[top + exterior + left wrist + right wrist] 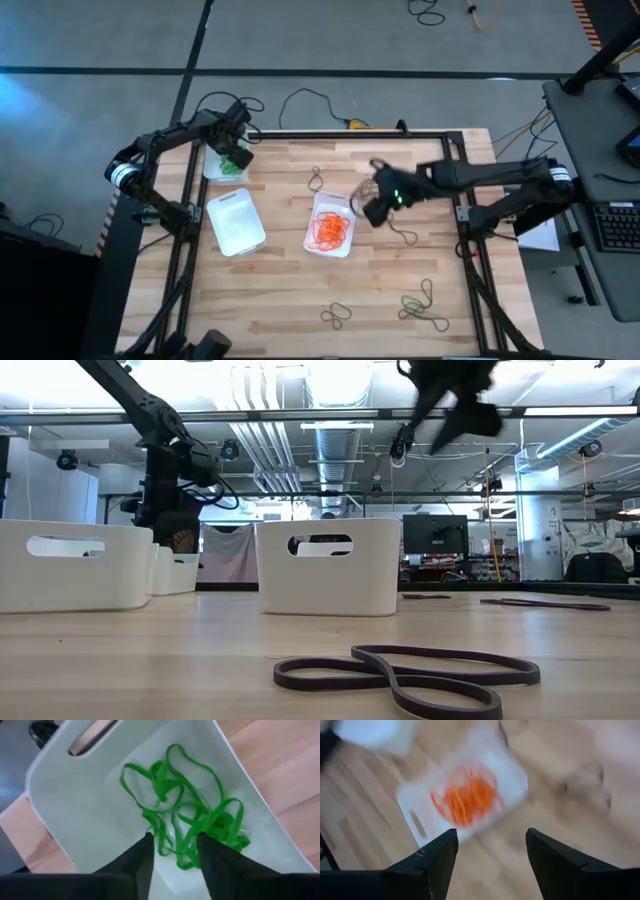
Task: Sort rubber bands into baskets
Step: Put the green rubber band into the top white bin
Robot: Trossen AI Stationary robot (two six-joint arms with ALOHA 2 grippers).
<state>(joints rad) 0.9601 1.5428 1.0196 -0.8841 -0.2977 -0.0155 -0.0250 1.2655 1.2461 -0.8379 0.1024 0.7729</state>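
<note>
Left gripper [174, 851]: jaws apart over your basket of green bands [187, 827], to drop there.
Right gripper [491, 854]: jaws apart, empty, near orange basket [318, 244].

Two dark jointed arms, white bands near their bases, green light on the right pincer [372, 203]

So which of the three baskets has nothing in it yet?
The middle basket, near the left arm's side of the table. The basket under the left hand holds green bands; the one by the right hand holds orange bands.
</note>
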